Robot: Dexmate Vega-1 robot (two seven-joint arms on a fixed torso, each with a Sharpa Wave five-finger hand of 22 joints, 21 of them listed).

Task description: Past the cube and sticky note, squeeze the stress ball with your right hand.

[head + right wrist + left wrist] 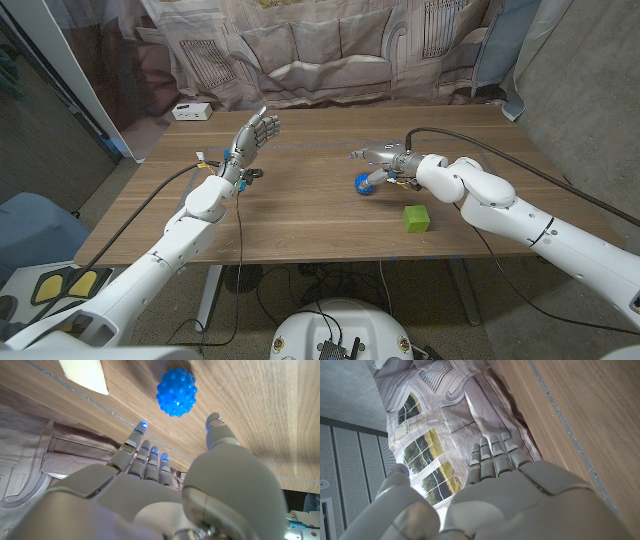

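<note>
Blue and knobbly, the stress ball [363, 183] lay on the wooden worktop [300, 215], just under the fingertips of the right robot hand [383, 161], which hovered over it with fingers spread apart and nothing in them. In the right wrist view the ball [176, 391] sat free on the wood, a clear gap between it and the fingers [145, 452]. Covered in small soft nubs, it looked light and squashy; I judged it would give readily under pressure and spring back, and the nubs should keep it from slipping, though being round it could roll off if nudged from one side. The best hold seemed to be around its middle, thumb on one side and fingers opposite, closing evenly. A green cube [416, 218] stood nearer the robot, well apart from the ball, and a pale square sheet [85, 375], probably the sticky note, lay near the ball in the right wrist view. The left robot hand [252, 137] was raised above the worktop, fingers straight and apart, holding nothing. By count: one ball, one cube, one note, two robot hands. A small white box [190, 111] sat at the far left edge.
</note>
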